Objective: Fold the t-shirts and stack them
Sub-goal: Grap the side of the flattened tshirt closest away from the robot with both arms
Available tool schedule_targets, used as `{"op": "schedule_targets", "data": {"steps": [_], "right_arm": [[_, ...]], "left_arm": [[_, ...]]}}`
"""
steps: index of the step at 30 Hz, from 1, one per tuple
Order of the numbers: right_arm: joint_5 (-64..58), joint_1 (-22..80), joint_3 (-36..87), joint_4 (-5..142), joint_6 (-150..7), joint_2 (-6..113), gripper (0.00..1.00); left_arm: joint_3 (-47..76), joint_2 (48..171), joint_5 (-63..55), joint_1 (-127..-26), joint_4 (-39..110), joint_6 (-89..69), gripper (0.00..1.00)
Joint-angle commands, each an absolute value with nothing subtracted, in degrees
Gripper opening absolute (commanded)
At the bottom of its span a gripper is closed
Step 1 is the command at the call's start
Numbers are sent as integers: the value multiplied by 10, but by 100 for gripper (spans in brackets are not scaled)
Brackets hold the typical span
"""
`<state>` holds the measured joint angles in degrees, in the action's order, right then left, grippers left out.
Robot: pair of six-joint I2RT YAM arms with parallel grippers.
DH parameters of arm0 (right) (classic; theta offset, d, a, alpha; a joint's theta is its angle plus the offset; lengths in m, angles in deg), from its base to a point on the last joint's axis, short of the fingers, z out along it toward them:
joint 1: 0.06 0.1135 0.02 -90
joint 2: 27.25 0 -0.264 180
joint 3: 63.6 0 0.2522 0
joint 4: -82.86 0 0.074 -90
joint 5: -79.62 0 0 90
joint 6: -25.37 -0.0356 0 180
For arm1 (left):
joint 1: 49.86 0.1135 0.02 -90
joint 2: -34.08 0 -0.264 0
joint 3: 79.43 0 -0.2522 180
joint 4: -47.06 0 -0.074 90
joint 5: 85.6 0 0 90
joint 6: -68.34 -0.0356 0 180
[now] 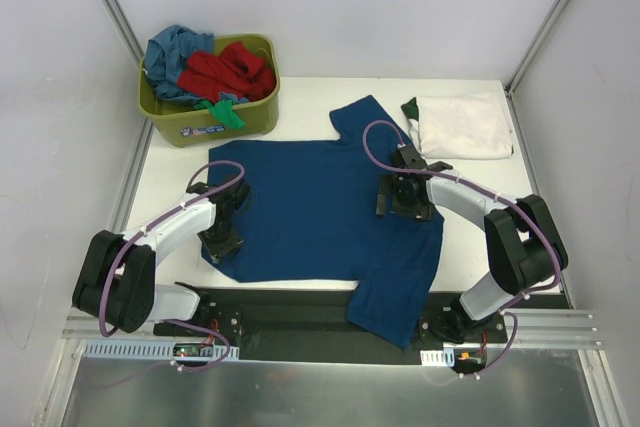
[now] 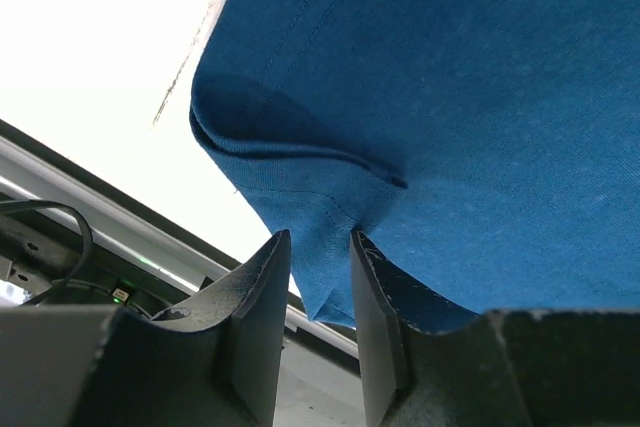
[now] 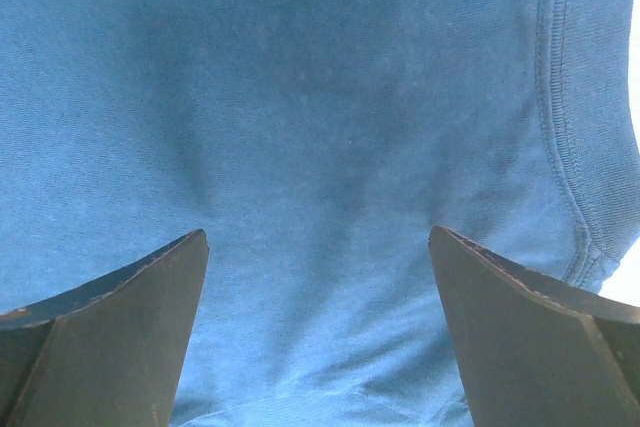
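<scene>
Dark blue cloth t-shirt (image 1: 300, 207) lay spread on white table (image 1: 300, 107), long axis left-right, hem leftward | left gripper (image 2: 320, 239) held part open at near-left hem corner | right gripper (image 3: 318, 237) hovered, jaws wide apart, over collar end

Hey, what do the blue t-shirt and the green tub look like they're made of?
Blue t-shirt: soft knit cloth, likely cotton, matte; fine knit texture, stitched hem and limp folds show. Green tub: probably rigid plastic, smooth with a slight sheen, molded rounded rim.
</scene>
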<state>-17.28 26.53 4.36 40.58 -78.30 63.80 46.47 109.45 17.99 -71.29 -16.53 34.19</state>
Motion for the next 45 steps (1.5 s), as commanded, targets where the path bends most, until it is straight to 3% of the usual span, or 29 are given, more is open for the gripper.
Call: {"op": "schedule_targets", "data": {"steps": [1,11,17,23,31,34,36,45], "right_arm": [[-186,264,46,396,-788,636,97],[-185,264,47,396,-784,643,97],[-187,264,46,396,-784,647,97],[-189,265,47,394,-783,649,97],[-194,264,52,391,-783,659,97],[-196,264,54,390,-784,663,97],[-198,264,54,389,-783,665,97],[-194,264,57,386,-778,666,97]], "left_arm": [[474,1089,188,-718,-175,332,30],[474,1055,157,-725,-134,288,41],[476,1110,157,-725,-133,285,40],[473,1121,166,-725,-141,295,25],[469,1080,205,-725,-189,315,22],[468,1069,218,-725,-207,322,13],[473,1064,222,-725,-207,323,1],[471,1059,222,-725,-206,327,0]]}}
